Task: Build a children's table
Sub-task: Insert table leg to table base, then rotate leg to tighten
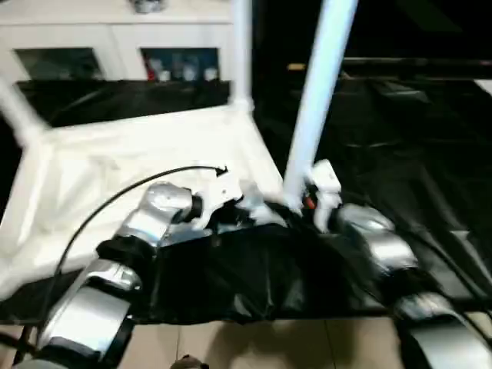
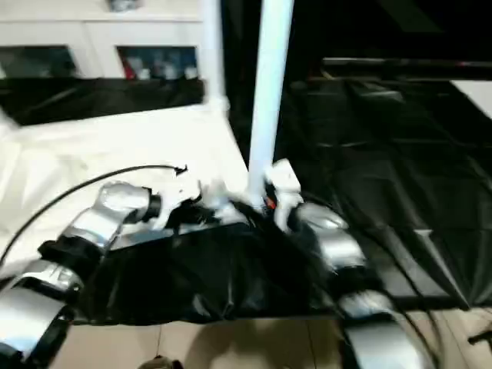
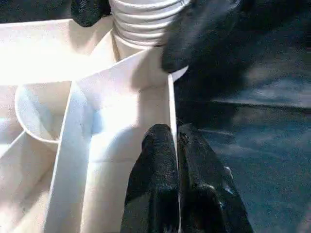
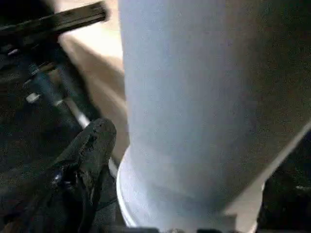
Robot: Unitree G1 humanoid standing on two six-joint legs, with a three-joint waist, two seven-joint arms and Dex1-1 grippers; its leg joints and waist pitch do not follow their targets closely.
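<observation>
- The tabletop [image 1: 146,165] is lying upside down on the black-covered worktop [image 1: 400,154], ribbed underside facing up, presumably so that the corner sockets are open to receive legs.
- Its long axis is running roughly from 8 o'clock to 2 o'clock in the left eye view.
- The near leg [image 1: 319,92] is standing in the near corner socket, long axis nearly vertical, tilting slightly toward 1 o'clock; its ribbed end [image 3: 146,24] is sitting at the socket mouth.
- A second leg [image 1: 242,50] is standing upright at the far corner; a third [image 1: 19,108] is rising at 10 o'clock.
- The left gripper [image 3: 176,160] is pinching the tabletop's thin edge wall, fingers together on it, apparently steadying the piece.
- The right gripper [image 4: 160,141] is standing about the near leg's base; one finger [image 4: 90,145] is sitting just beside the tube, and the gripper is still open, not yet gripping.
</observation>
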